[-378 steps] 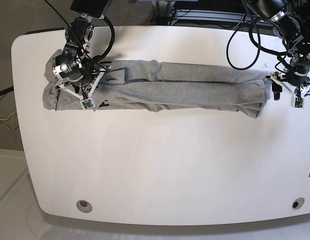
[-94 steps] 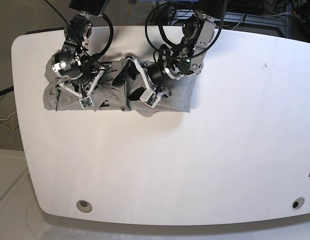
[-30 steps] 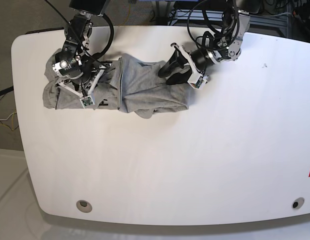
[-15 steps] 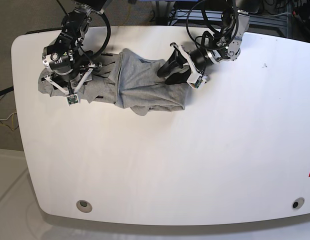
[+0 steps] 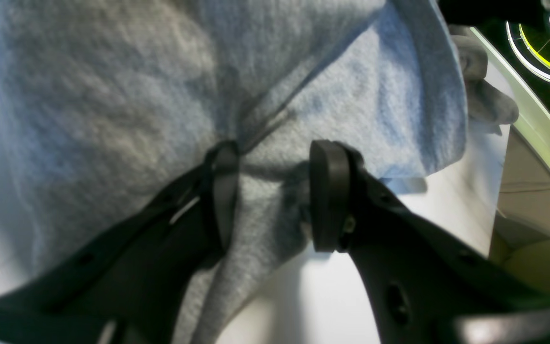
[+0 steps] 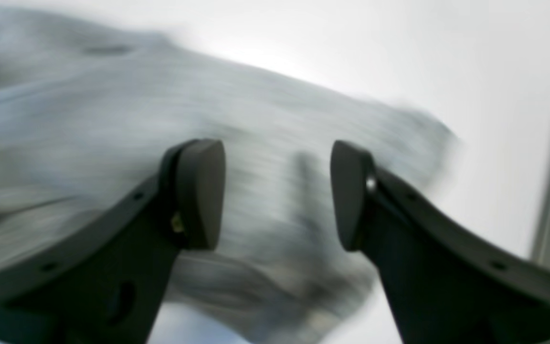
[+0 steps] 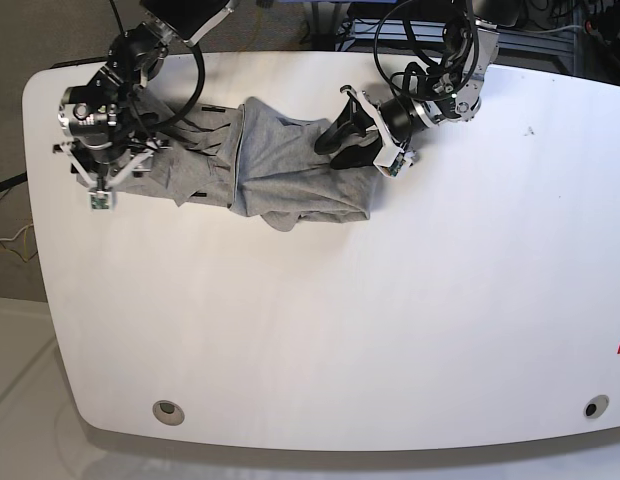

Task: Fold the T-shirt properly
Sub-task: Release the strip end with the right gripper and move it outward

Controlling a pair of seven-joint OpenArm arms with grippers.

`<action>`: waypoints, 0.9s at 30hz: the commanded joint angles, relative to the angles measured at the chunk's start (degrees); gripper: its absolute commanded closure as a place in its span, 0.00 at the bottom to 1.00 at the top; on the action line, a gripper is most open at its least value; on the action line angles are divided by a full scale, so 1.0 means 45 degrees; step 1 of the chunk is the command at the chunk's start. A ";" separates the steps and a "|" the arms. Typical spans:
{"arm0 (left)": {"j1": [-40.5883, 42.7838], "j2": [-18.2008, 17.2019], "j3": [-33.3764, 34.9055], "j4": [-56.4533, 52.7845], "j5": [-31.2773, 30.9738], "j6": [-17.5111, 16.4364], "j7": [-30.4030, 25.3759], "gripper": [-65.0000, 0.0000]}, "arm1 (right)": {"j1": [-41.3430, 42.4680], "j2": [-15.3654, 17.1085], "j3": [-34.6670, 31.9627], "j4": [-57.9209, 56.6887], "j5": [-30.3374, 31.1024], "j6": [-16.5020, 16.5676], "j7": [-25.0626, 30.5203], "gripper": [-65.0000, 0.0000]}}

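Observation:
The grey T-shirt (image 7: 280, 170) lies folded into a short bundle at the back of the white table (image 7: 340, 320). My left gripper (image 7: 342, 138) sits at the bundle's right edge. In the left wrist view this gripper (image 5: 275, 191) is part open around a bunched fold of the T-shirt (image 5: 112, 95), with creases running to one pad. My right gripper (image 7: 108, 160) hovers at the bundle's left end. The right wrist view shows it (image 6: 277, 191) open, nothing between its fingers, and the blurred T-shirt (image 6: 89, 119) beyond them.
The table's rounded left edge (image 7: 35, 180) is close to my right gripper. Cables and dark equipment (image 7: 420, 30) line the back edge. Two round holes (image 7: 168, 410) (image 7: 590, 408) sit near the front edge.
My right gripper has opened, let go of the T-shirt's left end and moved left and back. The left end of the cloth shifted slightly left. My left gripper has moved left.

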 commanded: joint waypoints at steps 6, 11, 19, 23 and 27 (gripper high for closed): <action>0.0041 -0.0022 0.0039 0.0006 0.0254 0.0085 0.0549 0.65 | 0.0929 -0.0123 0.3699 0.0207 0.1943 -0.0031 -0.0826 0.48; 0.0041 -0.0022 0.0039 0.0006 0.0254 0.0085 0.0549 0.65 | 0.1027 -0.0123 0.5008 0.0188 0.3154 -0.0031 -0.1392 0.47; 0.0041 -0.0022 0.0039 0.0006 0.0274 0.0085 0.0568 0.65 | 0.1027 -0.0123 0.5965 -0.0144 0.4560 -0.0031 -0.2506 0.40; 0.0041 -0.0022 0.0039 0.0006 0.0274 0.0085 0.0568 0.65 | 0.1027 -0.0067 0.6219 -0.0750 0.5381 -0.0031 -0.2760 0.40; 0.0041 -0.0022 0.0039 0.0006 0.0274 0.0085 0.0568 0.65 | 0.1007 0.0285 0.6356 -0.1824 0.6319 -0.0031 -0.2838 0.40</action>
